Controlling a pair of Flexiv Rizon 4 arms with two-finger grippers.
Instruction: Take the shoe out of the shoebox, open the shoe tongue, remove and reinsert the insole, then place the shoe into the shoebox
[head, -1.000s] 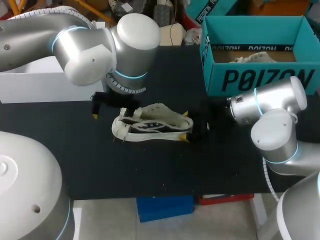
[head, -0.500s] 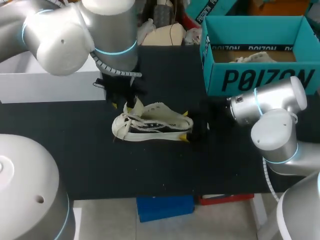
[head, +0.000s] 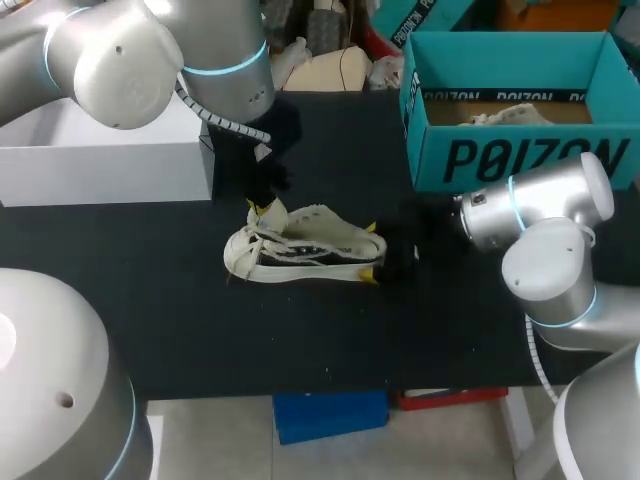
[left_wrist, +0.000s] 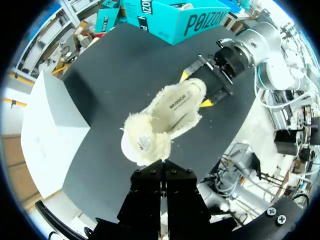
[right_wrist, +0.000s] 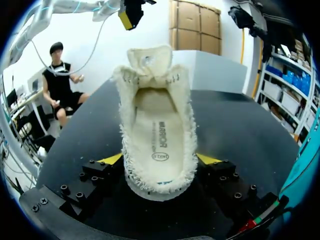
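Observation:
A cream shoe (head: 305, 245) stands on its sole on the black table, its insole (right_wrist: 160, 140) showing inside. My right gripper (head: 373, 252) is shut on the shoe's heel, with a yellow tip against each side (right_wrist: 111, 159). My left gripper (head: 260, 210) hangs at the toe end by the raised tongue (head: 272, 213) with its fingers shut. In the right wrist view the left gripper's tip (right_wrist: 131, 15) stands a little beyond the tongue (right_wrist: 148, 60), with a gap between them. The left wrist view looks down on the shoe (left_wrist: 170, 117). The teal shoebox (head: 520, 150) stands open at the back right.
A white box (head: 100, 165) stands at the table's left, close behind my left arm. A second cream shoe (head: 505, 115) lies inside the shoebox. My right arm's elbow (head: 545, 265) rises in front of the shoebox.
My left gripper moved from left of the shoe to over its tongue and its fingers came together. The tongue now stands more upright. The right arm and the shoe's heel kept still.

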